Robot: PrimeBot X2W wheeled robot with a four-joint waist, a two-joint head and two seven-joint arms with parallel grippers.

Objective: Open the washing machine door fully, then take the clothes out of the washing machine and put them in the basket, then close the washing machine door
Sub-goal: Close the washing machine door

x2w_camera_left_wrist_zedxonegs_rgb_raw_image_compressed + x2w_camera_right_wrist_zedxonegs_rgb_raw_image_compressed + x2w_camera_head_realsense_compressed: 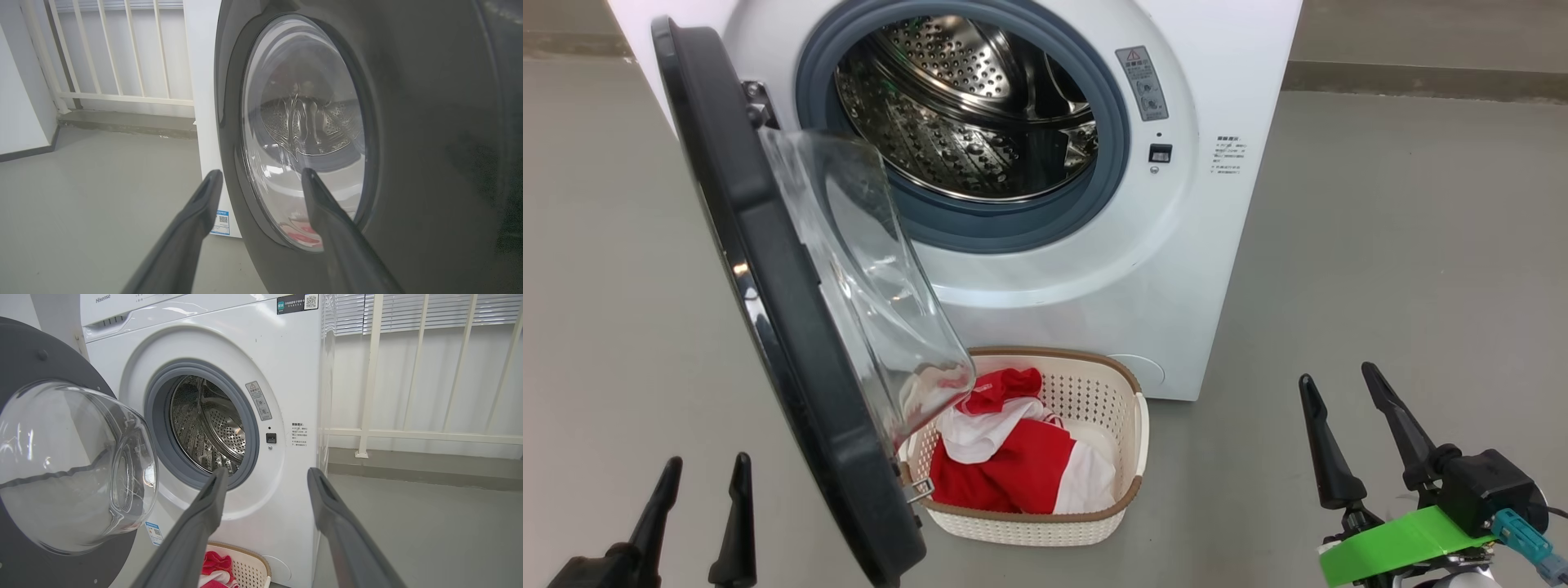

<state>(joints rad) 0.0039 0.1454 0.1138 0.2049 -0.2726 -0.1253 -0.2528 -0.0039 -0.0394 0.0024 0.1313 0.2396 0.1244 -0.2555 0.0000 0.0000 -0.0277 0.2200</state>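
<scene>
Now the left gripper (708,460) and right gripper (1338,374) stand wide, holding nothing. Just beside the left jaws, the washing machine door (776,278) hangs open. Between both grippers, the clothes (1013,469) lie in the basket (1029,527). Farther ahead, the washing machine (1160,269) looks bare inside. I think only shutting the door is left.

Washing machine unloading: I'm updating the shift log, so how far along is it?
Done: the washing machine door stands wide open, the drum looks empty, the clothes lie in the basket. In hand: nothing; left end effector and right end effector are open, holding nothing. Left: shutting the door.
</scene>
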